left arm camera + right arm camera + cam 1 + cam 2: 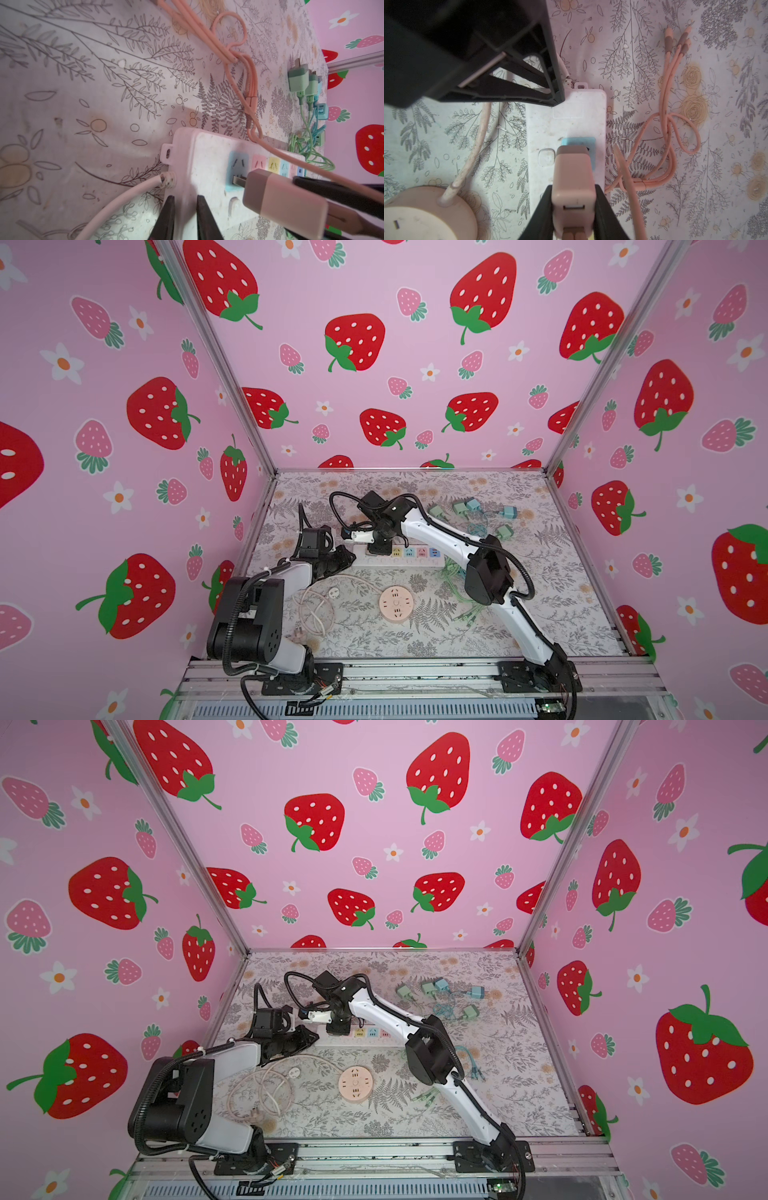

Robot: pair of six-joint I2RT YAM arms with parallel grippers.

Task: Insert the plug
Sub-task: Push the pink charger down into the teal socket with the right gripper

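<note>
A pink plug [572, 166] sits between the fingers of my right gripper [573, 187], which is shut on it. The plug's front end covers the blue socket [590, 143] near the end of the white power strip [566, 116]. In the left wrist view the plug [280, 199] stands a little off the strip [207, 158], with its metal prongs [239, 179] at the blue socket [238, 162]. My left gripper [185, 198] has its narrow jaws on the strip's end edge, beside the strip's white cord [124, 197]. Both top views show the grippers [380, 549] [313, 1038] at the strip's left end.
A round pink socket hub [396, 604] lies in front of the strip with its pale cord [316, 610] coiled to the left. Green and blue chargers [473, 510] lie at the back right. Green cables [453, 572] trail under the right arm. A pink cable bundle [675, 124] lies behind the strip.
</note>
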